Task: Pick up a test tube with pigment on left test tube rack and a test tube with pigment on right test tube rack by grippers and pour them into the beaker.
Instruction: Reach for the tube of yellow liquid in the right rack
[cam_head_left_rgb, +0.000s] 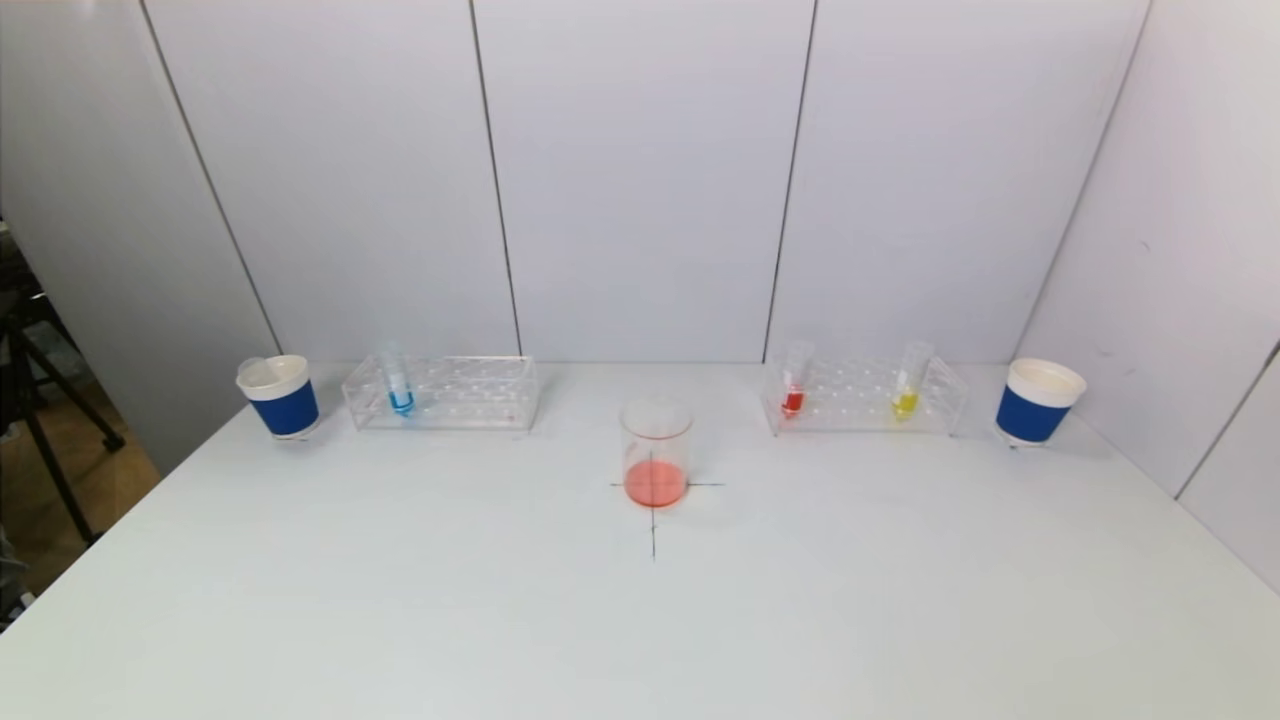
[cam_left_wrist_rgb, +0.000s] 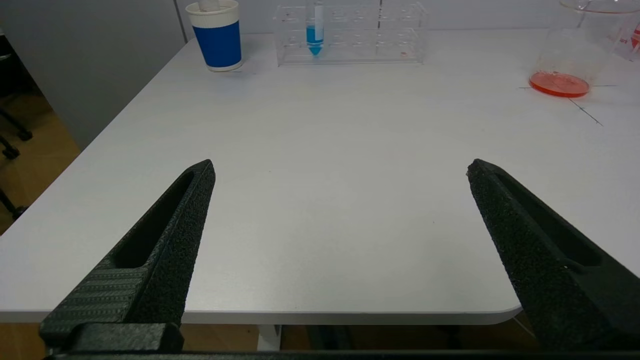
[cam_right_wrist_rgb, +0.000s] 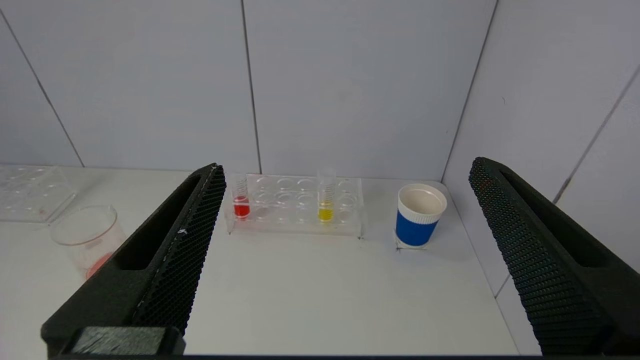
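A white table is standing in front of pale grey wall panels, and the near part of it is lying bare. The left gripper is hanging above the near left edge of the table, its jaws spread wide and holding nothing. The right gripper is hanging on the right side, also with jaws wide apart and nothing between them. Neither gripper is showing in the head view.

Farther in, at the middle, the beaker is standing upright on a drawn black cross, with a little red-orange liquid at its bottom.

At the far edge, the left test tube rack is holding one blue tube near its left end. The right test tube rack is carrying a red tube at its left end and a yellow tube toward its right. A blue and white paper cup is standing just beside the left rack, and another cup near the right rack.
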